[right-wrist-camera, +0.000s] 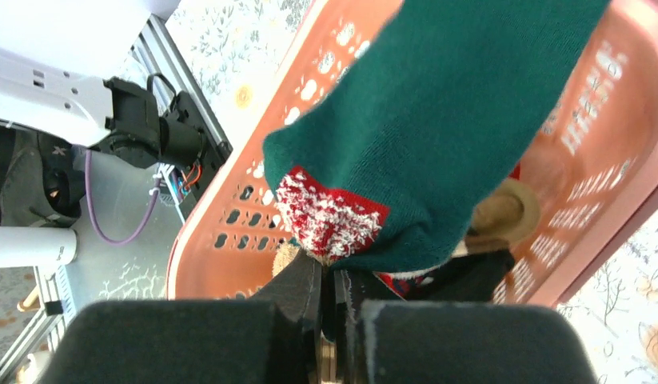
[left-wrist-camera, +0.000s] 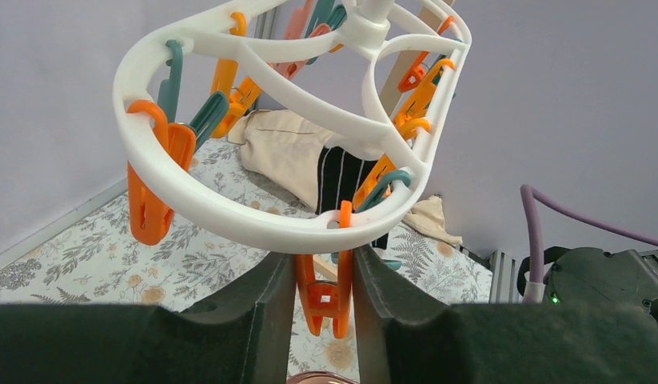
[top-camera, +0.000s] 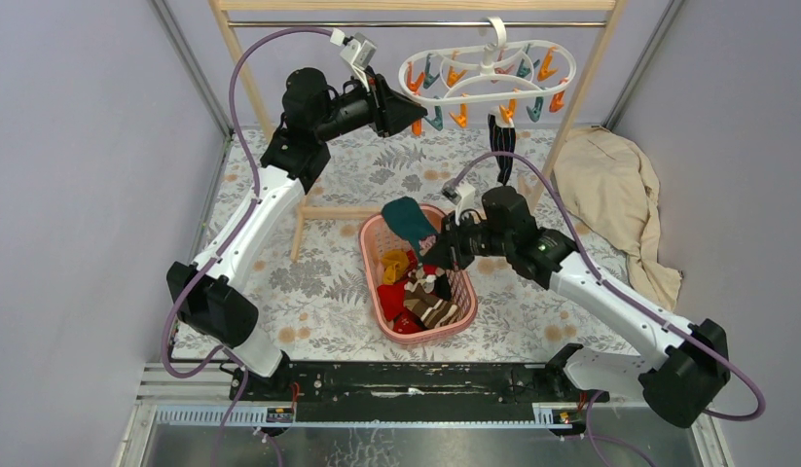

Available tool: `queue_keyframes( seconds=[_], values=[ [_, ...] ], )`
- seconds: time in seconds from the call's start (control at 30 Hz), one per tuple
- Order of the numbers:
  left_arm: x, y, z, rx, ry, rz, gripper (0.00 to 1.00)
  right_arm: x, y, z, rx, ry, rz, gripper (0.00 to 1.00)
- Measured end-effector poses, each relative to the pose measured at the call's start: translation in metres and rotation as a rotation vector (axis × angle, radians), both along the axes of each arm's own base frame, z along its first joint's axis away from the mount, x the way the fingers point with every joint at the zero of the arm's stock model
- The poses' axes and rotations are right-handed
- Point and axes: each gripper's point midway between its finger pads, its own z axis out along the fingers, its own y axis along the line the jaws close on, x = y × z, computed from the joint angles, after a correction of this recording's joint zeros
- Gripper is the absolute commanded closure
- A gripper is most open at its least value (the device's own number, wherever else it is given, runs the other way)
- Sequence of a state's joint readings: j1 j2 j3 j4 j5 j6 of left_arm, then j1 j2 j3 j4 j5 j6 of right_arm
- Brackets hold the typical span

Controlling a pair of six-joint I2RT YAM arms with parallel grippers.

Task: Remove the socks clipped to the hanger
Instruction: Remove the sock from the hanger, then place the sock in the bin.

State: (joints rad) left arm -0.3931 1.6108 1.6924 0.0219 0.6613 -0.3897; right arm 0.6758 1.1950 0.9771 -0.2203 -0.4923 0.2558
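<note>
the right pincer [right-wrist-camera: 332, 280] is clenched on the red-and-white toe of the dark teal sock [right-wrist-camera: 437, 128], which drapes ahead of it over the pink basket [right-wrist-camera: 229, 232] just below. to finish well, lower until the cloth lies inside the rim, then let go, so nothing trails onto the counter [top-camera: 318, 292]. the left pincer [left-wrist-camera: 324, 268] grasps a sockless orange clip [left-wrist-camera: 325, 304] just under the hanger [left-wrist-camera: 229, 216]. the black sock [left-wrist-camera: 345, 180] hangs beyond it, across the ring; its clip likely wants squeezing next.
</note>
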Motion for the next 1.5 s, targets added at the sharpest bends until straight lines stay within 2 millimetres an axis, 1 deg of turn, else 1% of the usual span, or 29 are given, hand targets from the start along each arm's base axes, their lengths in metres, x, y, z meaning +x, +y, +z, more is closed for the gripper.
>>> queue_keyframes(
  seconds=[0.03,0.1,0.27,0.37,0.43,0.47,0.57,0.7,0.73,0.87,0.93,1.0,1.07,1.1,1.13,1.2,1.33,1.37,1.4,1.43,1.5],
  values=[
    [0.0,0.0,0.0,0.0,0.0,0.0,1.0,-0.005,-0.004,-0.003,-0.003,0.01,-0.001,1.0],
    [0.0,0.0,0.0,0.0,0.0,0.001,0.94,-0.012,-0.008,-0.005,-0.003,0.022,0.001,1.0],
    [0.0,0.002,-0.004,0.002,0.009,0.016,0.65,-0.022,-0.012,-0.004,0.004,0.036,0.013,1.0],
    [-0.005,0.006,-0.009,0.006,0.019,0.025,0.55,-0.023,-0.011,-0.007,-0.003,0.047,0.014,1.0],
    [-0.009,0.009,-0.011,0.008,0.022,0.032,0.46,-0.023,-0.011,-0.012,-0.016,0.061,0.013,1.0],
    [-0.012,0.01,-0.011,0.008,0.022,0.037,0.43,-0.024,-0.011,-0.016,-0.028,0.072,0.011,1.0],
    [-0.018,0.014,-0.013,0.011,0.025,0.046,0.43,-0.024,-0.013,-0.027,-0.064,0.101,0.001,1.0],
    [-0.024,0.017,-0.018,0.017,0.035,0.049,0.41,-0.024,-0.016,-0.036,-0.1,0.12,-0.017,0.95],
    [-0.024,0.017,-0.019,0.019,0.037,0.049,0.4,-0.023,-0.017,-0.037,-0.104,0.12,-0.021,0.93],
    [-0.026,0.019,-0.025,0.028,0.05,0.053,0.36,-0.021,-0.019,-0.039,-0.118,0.116,-0.037,0.68],
    [-0.027,0.02,-0.028,0.032,0.054,0.058,0.35,-0.021,-0.021,-0.041,-0.131,0.12,-0.046,0.6],
    [-0.03,0.022,-0.031,0.035,0.06,0.063,0.35,-0.021,-0.024,-0.045,-0.153,0.121,-0.057,0.49],
    [-0.035,0.025,-0.034,0.04,0.069,0.069,0.35,-0.02,-0.028,-0.049,-0.176,0.122,-0.07,0.41],
    [-0.037,0.026,-0.035,0.041,0.07,0.072,0.34,-0.02,-0.029,-0.048,-0.183,0.119,-0.077,0.3],
    [-0.041,0.028,-0.035,0.041,0.071,0.076,0.34,-0.018,-0.03,-0.048,-0.191,0.116,-0.086,0.25],
    [-0.047,0.031,-0.034,0.041,0.07,0.079,0.33,-0.015,-0.032,-0.043,-0.205,0.104,-0.1,0.22],
    [-0.063,0.039,-0.034,0.04,0.071,0.088,0.31,-0.009,-0.037,-0.035,-0.229,0.076,-0.127,0.17],
    [-0.068,0.042,-0.035,0.04,0.071,0.091,0.28,-0.008,-0.039,-0.034,-0.238,0.07,-0.136,0.16],
    [-0.072,0.044,-0.036,0.041,0.072,0.093,0.13,-0.007,-0.04,-0.033,-0.242,0.067,-0.141,0.15],
    [-0.078,0.047,-0.037,0.041,0.076,0.098,0.03,-0.007,-0.041,-0.031,-0.242,0.064,-0.143,0.15],
    [-0.086,0.052,-0.038,0.045,0.071,0.106,0.01,-0.005,-0.043,-0.027,-0.246,0.053,-0.155,0.14]
  ],
)
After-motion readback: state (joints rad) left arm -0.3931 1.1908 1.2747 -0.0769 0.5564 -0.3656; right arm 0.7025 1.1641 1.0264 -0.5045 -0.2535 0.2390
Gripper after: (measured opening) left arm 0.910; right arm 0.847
